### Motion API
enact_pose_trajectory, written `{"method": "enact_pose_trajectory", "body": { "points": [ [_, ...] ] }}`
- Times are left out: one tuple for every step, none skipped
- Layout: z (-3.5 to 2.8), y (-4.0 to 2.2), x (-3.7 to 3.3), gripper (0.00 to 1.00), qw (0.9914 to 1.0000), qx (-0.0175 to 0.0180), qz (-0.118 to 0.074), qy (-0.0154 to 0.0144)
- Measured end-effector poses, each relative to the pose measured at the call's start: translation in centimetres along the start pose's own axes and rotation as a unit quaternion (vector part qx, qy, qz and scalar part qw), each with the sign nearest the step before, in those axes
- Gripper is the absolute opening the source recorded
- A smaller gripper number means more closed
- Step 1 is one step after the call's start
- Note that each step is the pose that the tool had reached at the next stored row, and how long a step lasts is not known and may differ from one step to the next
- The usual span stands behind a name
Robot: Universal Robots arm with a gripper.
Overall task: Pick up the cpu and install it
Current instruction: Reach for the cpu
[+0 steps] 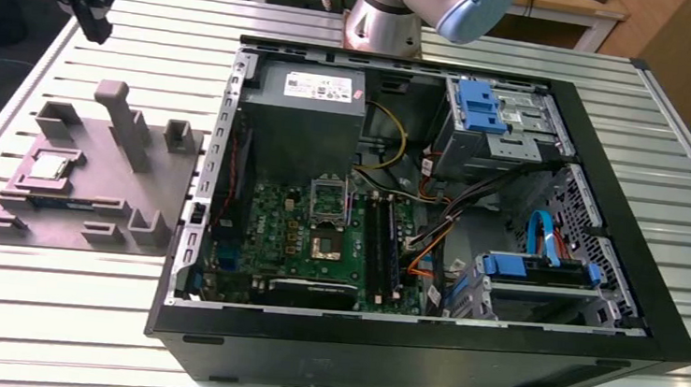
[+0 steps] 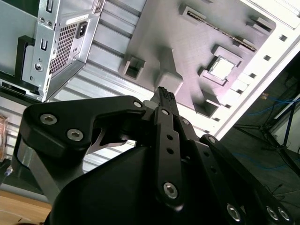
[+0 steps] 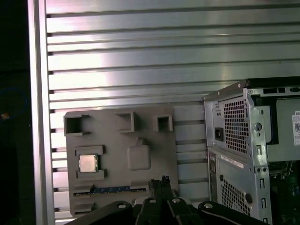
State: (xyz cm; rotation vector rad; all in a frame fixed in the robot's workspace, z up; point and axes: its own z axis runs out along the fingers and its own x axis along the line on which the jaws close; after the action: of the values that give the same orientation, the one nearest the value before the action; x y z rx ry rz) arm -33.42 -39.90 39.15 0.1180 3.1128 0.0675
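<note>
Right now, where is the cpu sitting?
In the exterior view the cpu lies in a recess of the grey holder plate, at the view's left, on the slatted table beside the open computer case.

Close in the foreground, black gripper (image 2: 164,92) with bolted link arms, fingertips (image 2: 167,100) pressed together, nothing between them. Just beyond the tips, grey holder (image 2: 187,42) lying on slatted metal table (image 2: 112,28), with a tall post (image 2: 168,75) nearest the tips and a small square pocket (image 2: 133,66) beside it. Farther across the holder, cpu (image 2: 221,68) seated flat in a raised square frame, shiny top up, well apart from the gripper. Beside the holder, computer case (image 2: 28,47) with vent grille (image 2: 63,40) and power socket (image 2: 82,30). Past the table edge, dark floor (image 2: 286,93) with cables (image 2: 274,124).
</note>
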Motion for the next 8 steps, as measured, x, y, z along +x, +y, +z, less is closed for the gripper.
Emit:
{"method": "enact_pose_trajectory", "body": {
  "points": [
    [0.0,0.0,0.02,0.1,1.0,0.0,0.0,0.0],
    [0.0,0.0,0.04,0.1,1.0,0.0,0.0,0.0],
    [0.0,0.0,0.06,0.1,1.0,0.0,0.0,0.0],
    [0.0,-0.01,0.08,0.1,1.0,0.0,0.0,0.0],
    [0.0,-0.01,0.11,0.1,1.0,0.0,0.0,0.0],
    [0.0,-0.01,0.13,0.1,1.0,0.0,0.0,0.0],
    [0.0,-0.01,0.15,0.1,1.0,0.0,0.0,0.0],
    [0.0,-0.01,0.17,0.1,1.0,0.0,0.0,0.0]
  ]
}}
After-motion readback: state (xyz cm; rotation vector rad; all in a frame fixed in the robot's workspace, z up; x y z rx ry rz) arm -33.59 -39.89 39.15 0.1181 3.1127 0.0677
